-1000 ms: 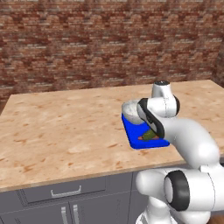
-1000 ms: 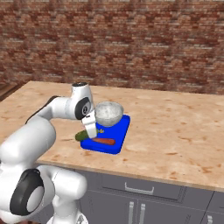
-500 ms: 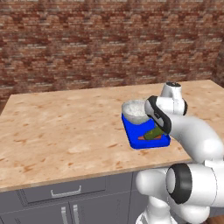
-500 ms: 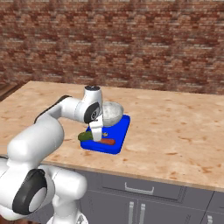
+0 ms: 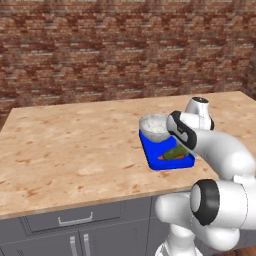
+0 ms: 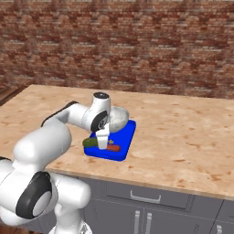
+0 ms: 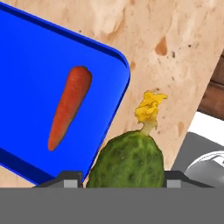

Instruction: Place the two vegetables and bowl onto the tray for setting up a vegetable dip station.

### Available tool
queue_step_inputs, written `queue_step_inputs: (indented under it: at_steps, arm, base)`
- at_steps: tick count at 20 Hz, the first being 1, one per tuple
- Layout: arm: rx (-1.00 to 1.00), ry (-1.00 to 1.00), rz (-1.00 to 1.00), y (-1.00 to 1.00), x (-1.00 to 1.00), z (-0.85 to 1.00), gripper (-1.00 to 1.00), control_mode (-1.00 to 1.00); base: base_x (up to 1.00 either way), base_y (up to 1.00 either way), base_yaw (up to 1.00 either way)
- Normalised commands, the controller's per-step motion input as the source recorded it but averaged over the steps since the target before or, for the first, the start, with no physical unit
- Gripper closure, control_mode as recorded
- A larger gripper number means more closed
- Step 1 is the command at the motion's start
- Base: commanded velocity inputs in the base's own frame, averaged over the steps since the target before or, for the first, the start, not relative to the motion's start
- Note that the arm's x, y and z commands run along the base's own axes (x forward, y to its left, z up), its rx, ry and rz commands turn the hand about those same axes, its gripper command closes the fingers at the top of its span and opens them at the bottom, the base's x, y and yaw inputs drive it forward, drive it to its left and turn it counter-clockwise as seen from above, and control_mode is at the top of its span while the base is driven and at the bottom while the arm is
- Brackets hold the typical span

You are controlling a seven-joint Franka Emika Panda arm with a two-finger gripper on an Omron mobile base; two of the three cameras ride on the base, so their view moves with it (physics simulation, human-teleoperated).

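If released now, likely to tip off onto the counter [image 7: 175, 52]: jaws clamped on the stubby green cucumber [image 7: 127, 164] right at the rim of the blue tray [image 7: 26, 65], partly beyond it. Already resting on the tray: orange-red carrot [image 7: 70, 105], well inside, and speckled bowl [image 5: 154, 127], seemingly empty, at the far end.

I counted one blue tray [image 5: 155, 159] on my counter [image 5: 75, 145], one speckled bowl [image 5: 154, 127], one orange carrot [image 7: 69, 106] and one dark green cucumber-like vegetable [image 7: 127, 162], so two vegetables, one bowl and one tray altogether.
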Motion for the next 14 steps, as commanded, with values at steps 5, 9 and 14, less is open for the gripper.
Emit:
queue_step_inputs:
  at_steps: [5,9,14]
  arm:
    - [0.04,0.00,-0.06,-0.07,0.21,-0.10,1.00,-1.00]
    - [0.00,0.00,-0.08,-0.04,0.20,-0.11,1.00,-1.00]
    - [0.02,0.00,-0.07,-0.03,0.15,-0.14,1.00,-1.00]
  base:
    - [0.00,0.00,0.00]
    - [0.00,0.00,0.00]
    - [0.00,0.00,0.00]
